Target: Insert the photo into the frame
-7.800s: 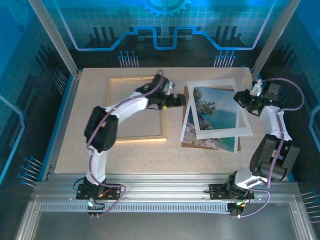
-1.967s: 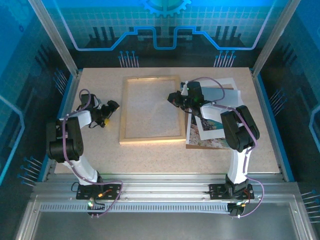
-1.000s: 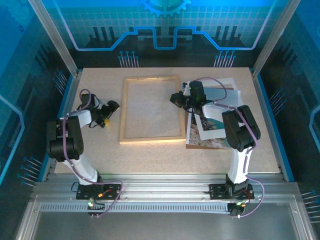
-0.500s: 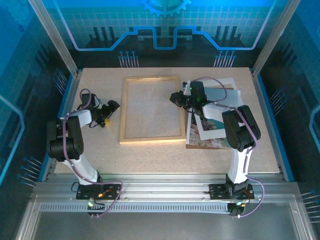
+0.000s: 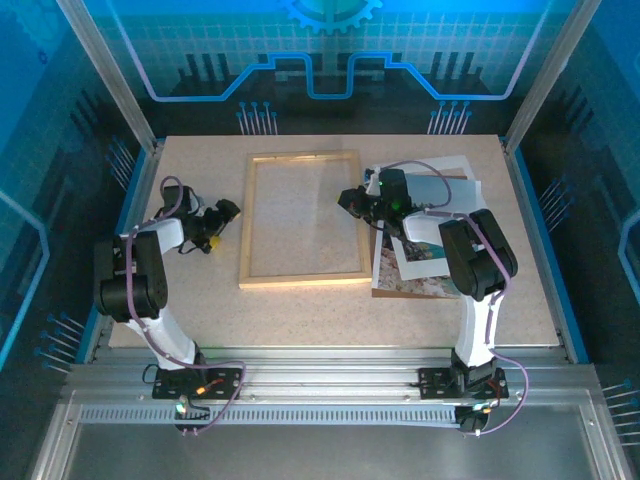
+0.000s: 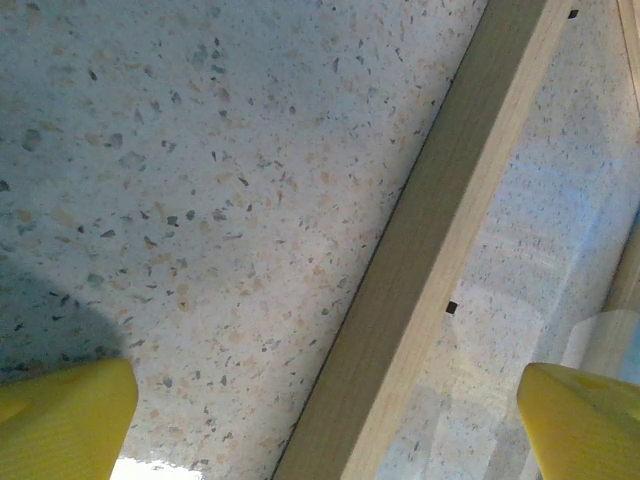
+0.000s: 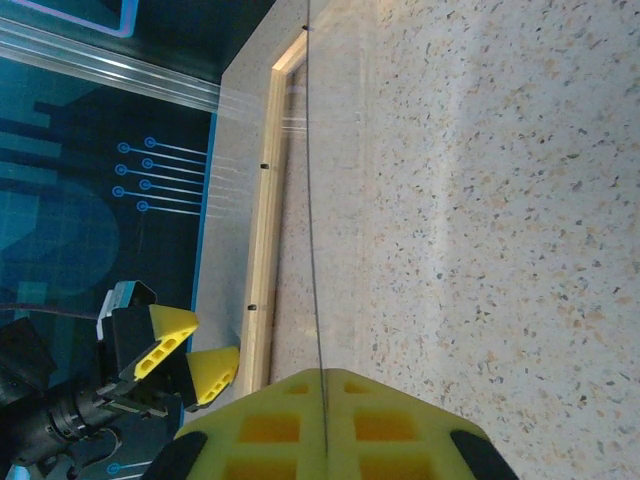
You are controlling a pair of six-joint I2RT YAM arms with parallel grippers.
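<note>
The left gripper [image 5: 222, 212] hangs low over the speckled surface [image 5: 200, 300], just left of the frame [image 5: 246, 220], with its jaws spread as wide as they go and nothing between them. In the left wrist view its yellow fingers [image 6: 70, 420] sit at the two bottom corners, and the left rail of the frame [image 6: 430, 260] runs diagonally through the gap without touching either pad. The right gripper [image 5: 352, 197] is at the frame's right rail, towards the far end, with its jaws pressed together. In the right wrist view the yellow fingers [image 7: 270, 420] meet, and a thin straight line rises from between them across the whole view. It reads as a clear sheet [image 7: 312, 200] seen edge-on and pinched in that grip. Beyond it the far rail of the frame [image 7: 262, 230] and the open left gripper [image 7: 190, 360] are visible. The frame lies flat on the surface, with only speckled surface seen through it. The photo [image 5: 408, 284] lies to its right beneath the right arm, partly covered by a white mat [image 5: 428, 255] and outside the frame.
</note>
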